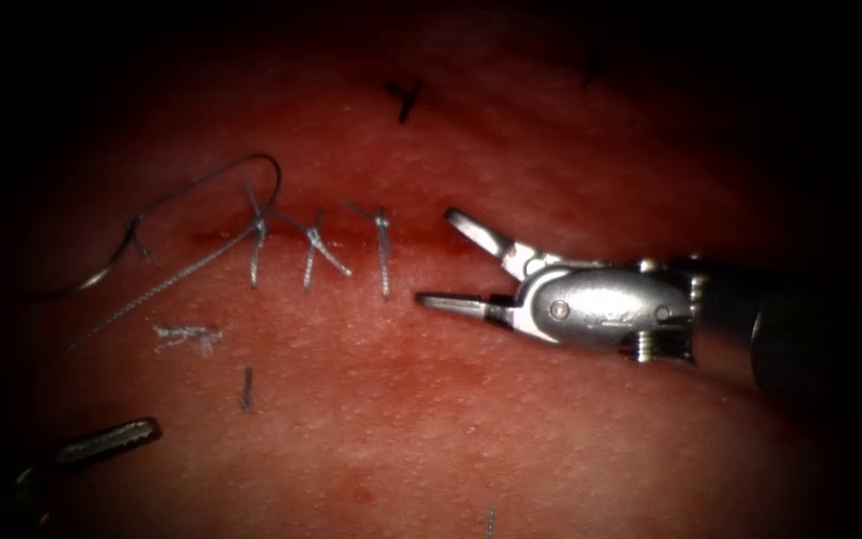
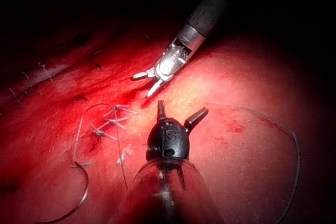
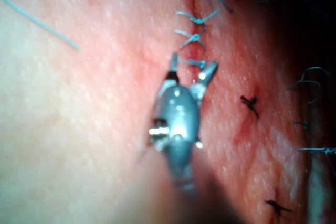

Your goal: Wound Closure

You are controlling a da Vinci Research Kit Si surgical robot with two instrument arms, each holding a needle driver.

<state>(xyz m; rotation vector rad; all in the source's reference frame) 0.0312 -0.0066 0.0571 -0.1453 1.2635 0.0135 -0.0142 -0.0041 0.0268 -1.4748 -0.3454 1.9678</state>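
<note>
- Just right of the rightmost stitch (image 1: pixel 382 250), the right tool (image 1: pixel 441 262) is seen with its jaws wide apart and nothing between them; one jaw points over the cut (image 1: pixel 421 240), the other lies just below it.
- Three knotted stitches are counted across the cut; the stretch to the right of the rightmost stitch looks unstitched, so the job is judged part done, with a further stitch probably due there.
- The needle (image 1: pixel 251 175) is seen lying loose on the tissue (image 1: pixel 511 419), well to the left of the rightmost stitch, beyond the leftmost stitch (image 1: pixel 256 235). It is held by neither tool and does not look driven into the tissue, though its tip cannot be made out.
- The thread (image 1: pixel 152 294) is seen running from the leftmost stitch down and away to the left, slack on the surface.
- The left tool (image 2: pixel 176 115) is seen well below and left of the rightmost stitch, jaws apart in the left wrist view, nothing held.
- Cut ends of thread (image 1: pixel 189 336) lie below the leftmost stitch.
- Judgement: before any new bite, the needle has to be picked up and set squarely in one tool; it is far from the right jaws and nearer the left ones.
- Risk noted: slack thread snagging on finished knots.
</note>
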